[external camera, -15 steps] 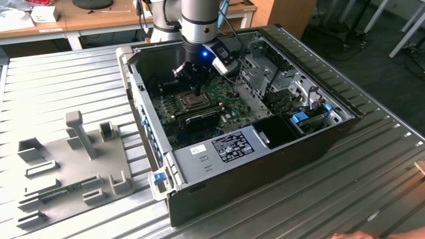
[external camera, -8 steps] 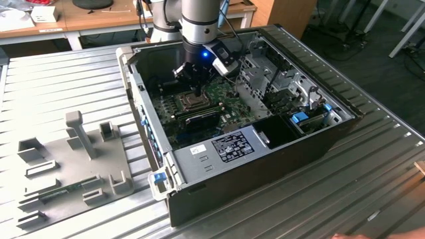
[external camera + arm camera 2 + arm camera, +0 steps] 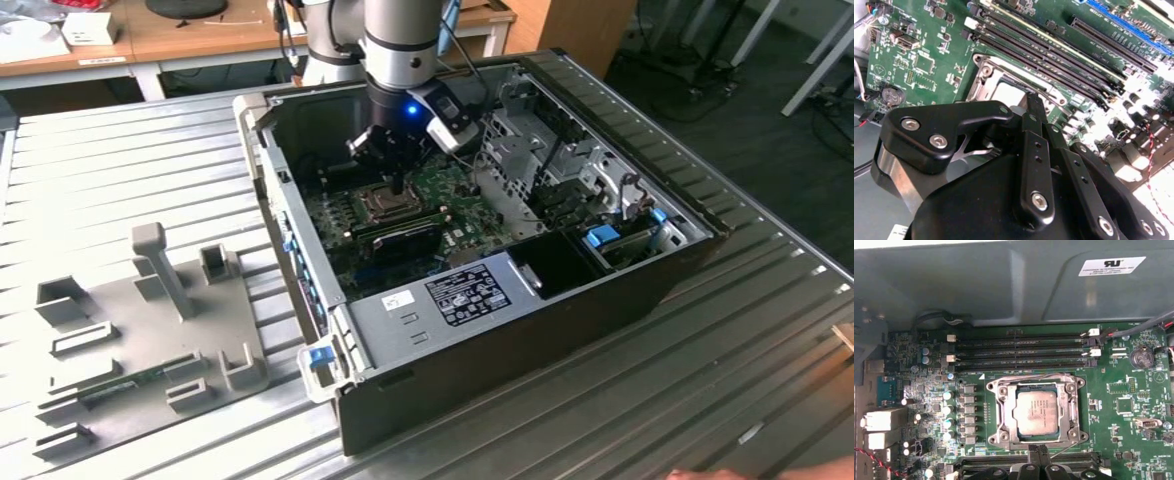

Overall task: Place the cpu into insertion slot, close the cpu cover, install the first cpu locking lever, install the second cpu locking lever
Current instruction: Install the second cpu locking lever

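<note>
The cpu (image 3: 1035, 412) lies flat in the insertion slot (image 3: 999, 437) on the green board, its silver top showing through the cut-out of the cpu cover (image 3: 1068, 410), which lies down over it. One thin wire lever (image 3: 1039, 375) runs along the slot's edge nearest the memory slots. Another wire lever (image 3: 1066, 448) slants out from the opposite edge, close to my gripper (image 3: 1039, 452). The black fingers are pressed together, shut, with nothing visible between them, just outside that edge. In the second wrist view the gripper (image 3: 1034, 102) reaches down to the slot's rim beside the cpu (image 3: 1006, 92). In the exterior view the gripper (image 3: 396, 187) hangs over the slot (image 3: 387, 207).
The open computer case's walls (image 3: 274, 200) surround the board, with drive cages (image 3: 561, 170) on the exterior view's right. Long black memory slots (image 3: 1019, 352) run beside the socket. A grey fixture plate (image 3: 147, 330) with upright blocks lies on the metal table at the exterior view's left.
</note>
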Motion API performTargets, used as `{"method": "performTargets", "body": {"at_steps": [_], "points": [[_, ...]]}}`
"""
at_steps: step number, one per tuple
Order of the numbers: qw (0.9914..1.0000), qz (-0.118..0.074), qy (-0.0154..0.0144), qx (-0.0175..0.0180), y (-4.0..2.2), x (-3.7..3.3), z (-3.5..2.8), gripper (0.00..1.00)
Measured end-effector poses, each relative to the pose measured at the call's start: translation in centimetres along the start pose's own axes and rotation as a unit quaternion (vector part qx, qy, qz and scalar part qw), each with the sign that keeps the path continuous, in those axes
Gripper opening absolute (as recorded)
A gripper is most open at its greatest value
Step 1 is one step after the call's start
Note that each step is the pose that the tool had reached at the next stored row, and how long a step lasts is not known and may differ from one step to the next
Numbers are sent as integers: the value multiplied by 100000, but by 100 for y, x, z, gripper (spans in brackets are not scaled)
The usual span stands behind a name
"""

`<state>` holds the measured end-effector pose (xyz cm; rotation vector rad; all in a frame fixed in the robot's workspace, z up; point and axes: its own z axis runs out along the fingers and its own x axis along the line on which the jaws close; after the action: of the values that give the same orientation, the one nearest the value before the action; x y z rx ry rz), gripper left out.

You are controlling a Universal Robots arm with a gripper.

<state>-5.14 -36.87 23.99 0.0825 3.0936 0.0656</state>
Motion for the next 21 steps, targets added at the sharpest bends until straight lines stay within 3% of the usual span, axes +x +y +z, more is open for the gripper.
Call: {"method": "performTargets", "body": {"at_steps": [15, 21], "points": [[100000, 4, -7, -5, -55, 0, -1, 10], [100000, -4, -131, -10, -59, 59, 6, 10]]}}
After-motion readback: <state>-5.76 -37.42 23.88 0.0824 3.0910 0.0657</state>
